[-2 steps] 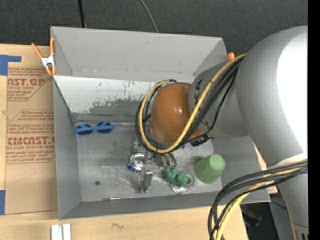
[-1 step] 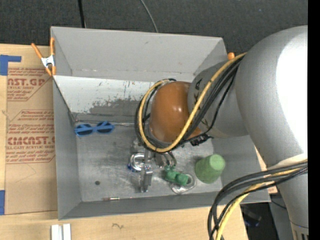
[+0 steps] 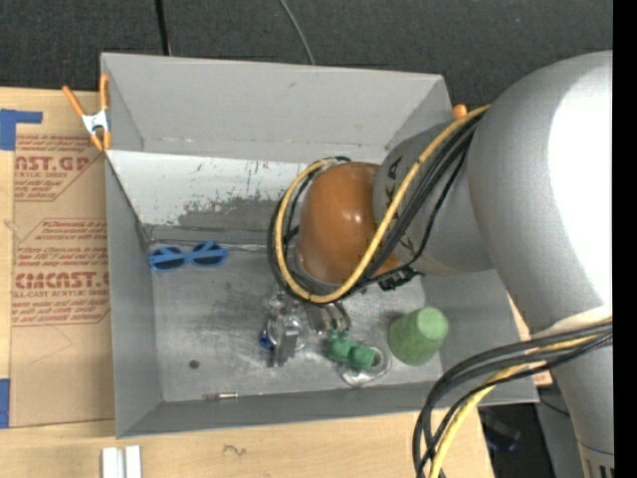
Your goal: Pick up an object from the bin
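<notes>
In the camera view we see the pincer (image 3: 287, 335) low over the floor of the bin (image 3: 179, 347), under the wrist's orange cover (image 3: 338, 229) and its loop of cables (image 3: 284, 229). We cannot tell whether the pincer is apart or together; from this side its tip is a tangle of bright metal.

A small blue bit (image 3: 269, 343) sits right at that tip, on the side toward the left of the view. We cannot say whether it is held or only lies against the metal. Just beside the pincer, toward the right of the view, lies a small green piece (image 3: 345, 350) with a clear ring (image 3: 360, 368). Beyond that, near but apart, stands a green lump (image 3: 416, 335) shaped like a stopper. Well away from the pincer, to the left and higher in the view, blue glasses (image 3: 187, 257) lie by the back wall.

We judge the step in hand to be the grasp at the floor, with the blue bit the likeliest thing to take. To do it well we should close gently and squarely on it. We should also keep off the green piece so it is not nudged or caught, then lift straight up and check that the bit comes along.
</notes>
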`<state>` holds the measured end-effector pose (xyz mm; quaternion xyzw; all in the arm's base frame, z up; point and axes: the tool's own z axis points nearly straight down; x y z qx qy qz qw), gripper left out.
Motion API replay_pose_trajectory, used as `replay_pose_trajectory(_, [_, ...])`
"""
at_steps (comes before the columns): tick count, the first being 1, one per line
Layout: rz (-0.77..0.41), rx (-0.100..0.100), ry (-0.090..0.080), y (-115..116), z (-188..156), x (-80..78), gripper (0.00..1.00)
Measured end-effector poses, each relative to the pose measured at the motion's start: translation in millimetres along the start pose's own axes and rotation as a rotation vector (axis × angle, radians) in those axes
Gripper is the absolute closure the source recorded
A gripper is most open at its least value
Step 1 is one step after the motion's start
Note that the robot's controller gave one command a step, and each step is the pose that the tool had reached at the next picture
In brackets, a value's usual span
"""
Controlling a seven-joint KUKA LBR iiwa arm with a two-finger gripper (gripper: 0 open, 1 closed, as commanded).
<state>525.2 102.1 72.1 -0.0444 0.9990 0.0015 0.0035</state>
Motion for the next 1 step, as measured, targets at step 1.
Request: replay_pose_trajectory(1, [0.000, 0.002, -0.002, 0.7, -105.5, -2.9, 1.00])
